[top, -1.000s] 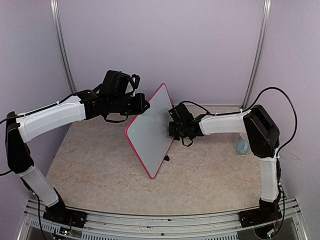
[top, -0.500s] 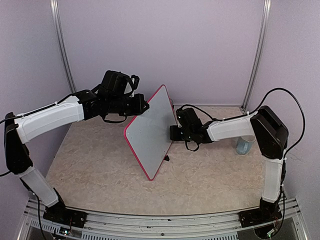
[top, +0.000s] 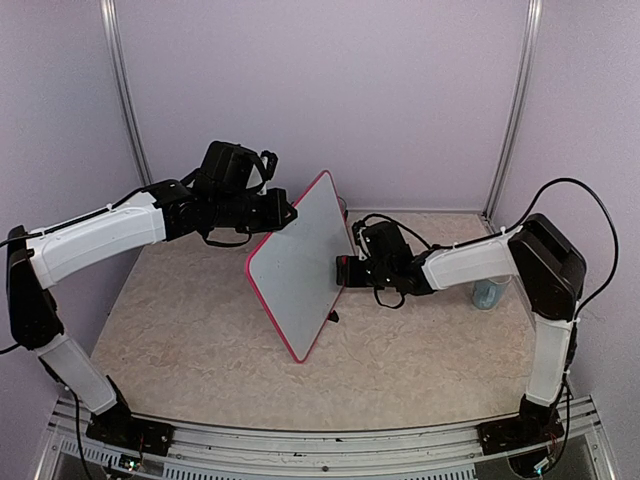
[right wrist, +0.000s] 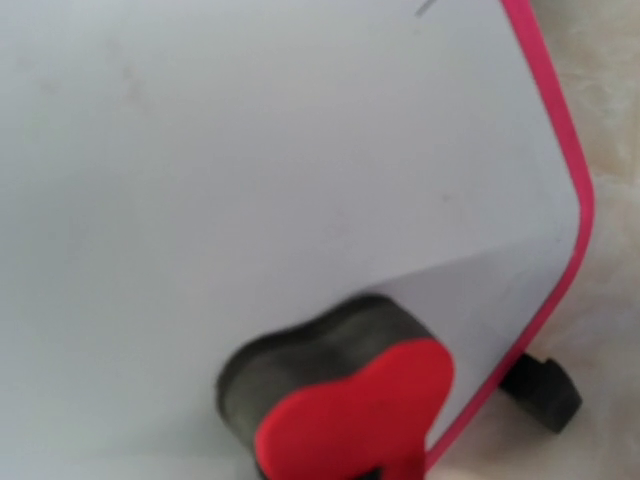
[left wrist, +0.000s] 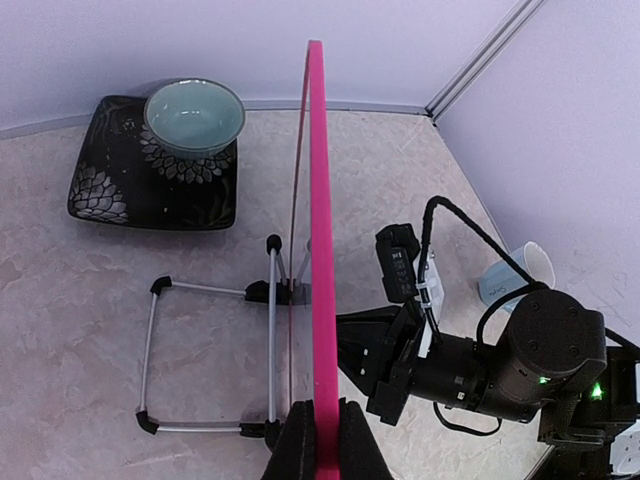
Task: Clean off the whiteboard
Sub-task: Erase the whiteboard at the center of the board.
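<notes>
The whiteboard (top: 300, 262), white with a pink-red frame, stands tilted on edge in the middle of the table. My left gripper (top: 284, 215) is shut on its upper edge; in the left wrist view the fingers (left wrist: 300, 445) pinch the frame (left wrist: 316, 180) from both sides. My right gripper (top: 345, 268) is shut on a red heart-shaped eraser (right wrist: 355, 420) and presses its dark felt against the board face (right wrist: 250, 150) near the lower corner. A small dark mark (right wrist: 425, 8) shows near the board's top edge. The board's black foot (right wrist: 541, 390) shows below the frame.
A wire stand (left wrist: 210, 355) lies on the table behind the board. A pale green bowl (left wrist: 195, 115) sits on a black patterned plate (left wrist: 100, 190) at the back. A light blue cup (top: 485, 293) stands at the right near the right arm.
My right gripper has slid the eraser across the board face, toward its lower edge. The left gripper keeps its hold; the board has shifted slightly left.
</notes>
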You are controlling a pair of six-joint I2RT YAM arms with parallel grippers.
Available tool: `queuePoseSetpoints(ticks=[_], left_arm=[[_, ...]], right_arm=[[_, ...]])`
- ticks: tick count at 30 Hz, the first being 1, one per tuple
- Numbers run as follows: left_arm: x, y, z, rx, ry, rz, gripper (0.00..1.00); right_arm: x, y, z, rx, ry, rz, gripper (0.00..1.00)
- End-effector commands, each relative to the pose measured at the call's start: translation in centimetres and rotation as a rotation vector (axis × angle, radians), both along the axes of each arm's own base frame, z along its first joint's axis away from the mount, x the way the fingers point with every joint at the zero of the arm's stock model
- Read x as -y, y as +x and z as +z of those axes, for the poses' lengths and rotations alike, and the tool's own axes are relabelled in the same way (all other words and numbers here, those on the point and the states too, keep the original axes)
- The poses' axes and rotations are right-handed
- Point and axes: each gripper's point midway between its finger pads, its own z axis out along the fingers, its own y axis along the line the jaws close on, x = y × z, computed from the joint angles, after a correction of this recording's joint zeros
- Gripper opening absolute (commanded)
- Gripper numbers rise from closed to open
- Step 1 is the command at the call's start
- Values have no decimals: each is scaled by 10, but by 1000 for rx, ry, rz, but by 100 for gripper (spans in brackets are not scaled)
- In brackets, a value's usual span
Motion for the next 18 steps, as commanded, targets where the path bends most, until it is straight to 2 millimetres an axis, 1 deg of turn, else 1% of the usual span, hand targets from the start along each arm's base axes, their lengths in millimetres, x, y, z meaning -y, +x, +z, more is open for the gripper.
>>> queuePoseSetpoints(ticks=[1,4,6,7,8,11,14,18], left_arm=[[36,-38,-14,-78,-39,-196,0],[37,-37,-15,-79,-38,-194,0],[37,-37,-14,-78,-39,-194,0],[37,-37,-14,-78,-38,-195,0],[37,-37,-14,-77,-39,-195,0],[38,-37,-13,-77,-42,-197,0],[38,-38,-14,-81,-43,-198,0],[37,-38,-12,-75,-43,-196,0]], right_arm=[[-57,-47,26,-1,156,265,7],[-59,-51,20,-13,128,269,7],[-56,-50,12,-17,90,244,7],[-52,-47,5,-22,60,215,6],[-44,-39,-2,-21,17,158,6],[-31,-21,-7,15,-62,64,6],[-25,-8,-15,1,-109,15,6],[-23,0,-24,-11,-129,-7,6]])
